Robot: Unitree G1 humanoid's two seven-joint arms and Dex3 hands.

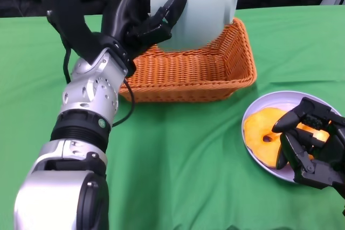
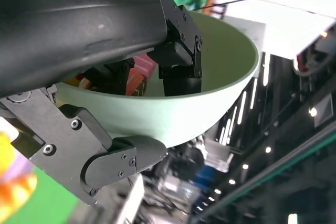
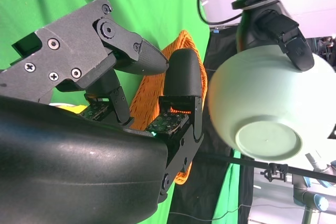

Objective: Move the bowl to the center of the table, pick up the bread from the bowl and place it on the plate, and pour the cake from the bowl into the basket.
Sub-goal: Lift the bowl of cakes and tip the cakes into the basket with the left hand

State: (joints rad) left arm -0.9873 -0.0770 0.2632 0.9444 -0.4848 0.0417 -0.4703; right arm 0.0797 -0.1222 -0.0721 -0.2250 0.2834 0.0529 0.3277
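Pour step: our left hand [image 1: 143, 20] grips bowl [image 1: 194, 6] tipped over basket [image 1: 188, 71]. Bread [image 1: 267, 133] on plate [image 1: 259, 106]. Right hand [image 1: 310, 141] empty, fingers loosely curled. Next: tilt further, we judge.

Even, bright light, soft shadows
Head view sharp; the bowl [image 1: 191, 4] glares pale, nearly washed out. Left wrist view's background is blurred, with ceiling lamps streaking; the right wrist view's near hand [image 3: 105, 129] looms soft

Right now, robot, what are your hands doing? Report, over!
Left hand grips pale green bowl, tipped on its side over orange wicker basket. Right hand rests loosely curled over yellow ring bread on lilac plate. Nothing in the way.
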